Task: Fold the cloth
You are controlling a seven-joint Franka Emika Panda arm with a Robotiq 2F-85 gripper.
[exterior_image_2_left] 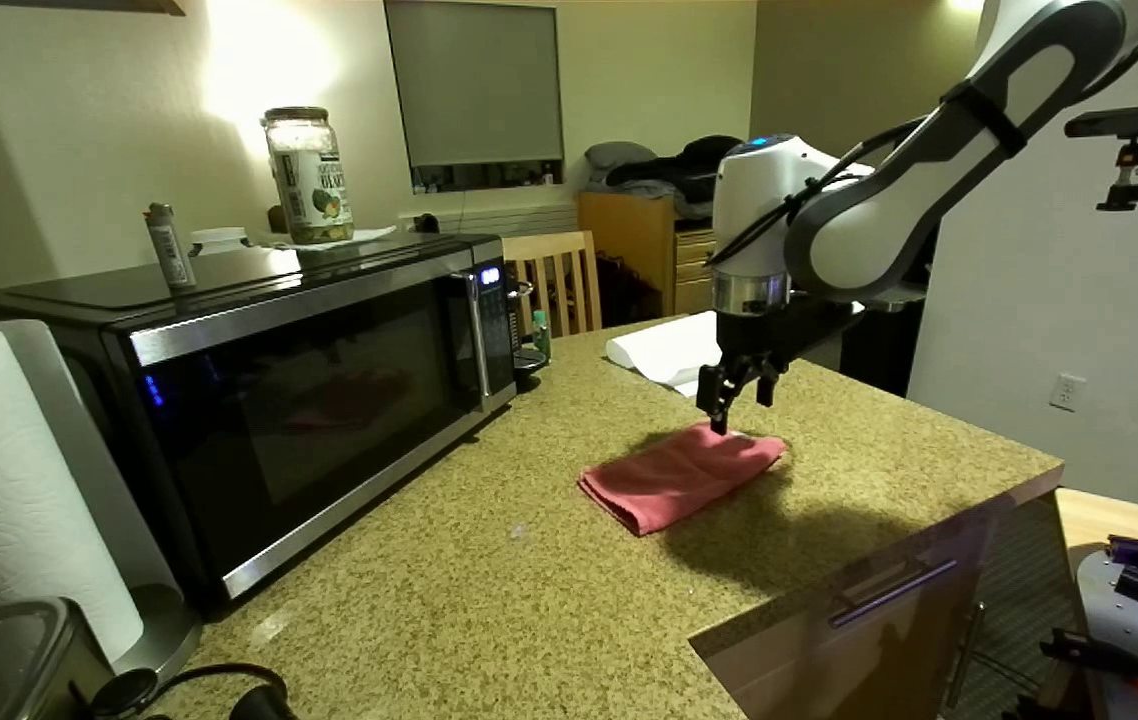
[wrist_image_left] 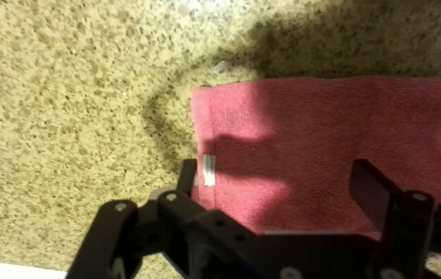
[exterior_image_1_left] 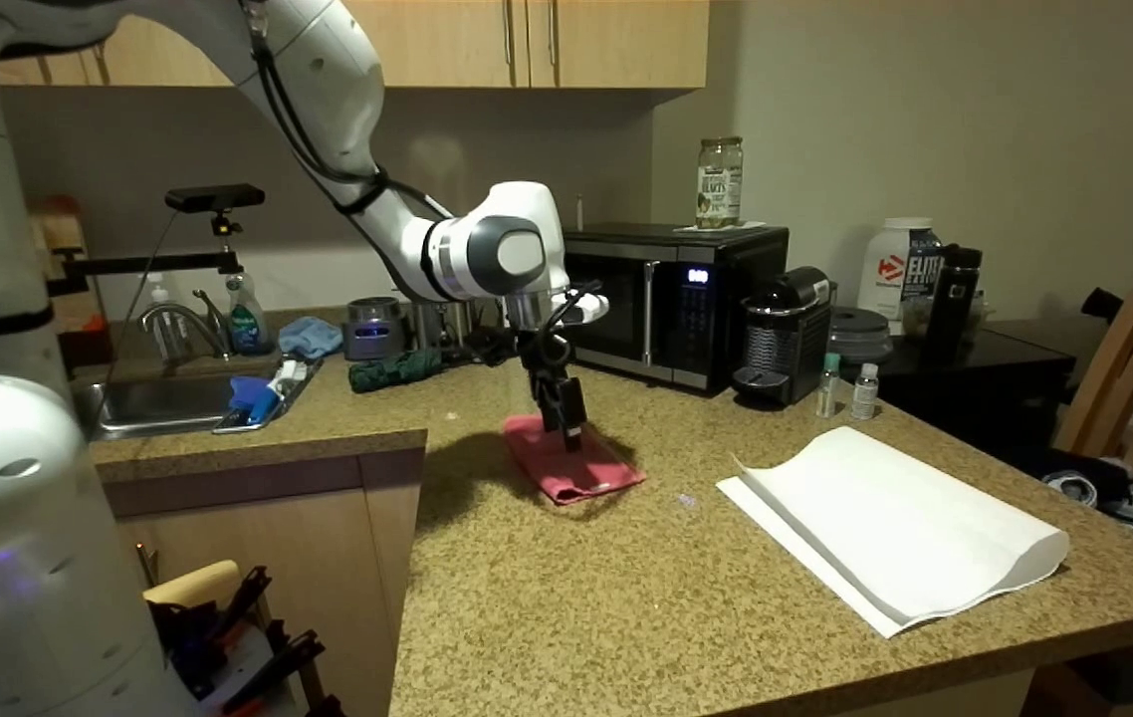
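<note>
A red-pink cloth lies flat on the speckled counter. In an exterior view the cloth is a folded rectangle with layered edges. In the wrist view the cloth shows a small white tag at its left edge. My gripper points down over the tag end of the cloth. In the wrist view the gripper is open, its fingers wide apart with nothing gripped. The left finger is by the tag edge, the right finger over the cloth. The fingertips do not touch the cloth.
A curled white sheet lies on the counter. A microwave, a coffee machine and two small bottles stand at the back. A paper towel roll stands near the microwave. A sink is set into the counter.
</note>
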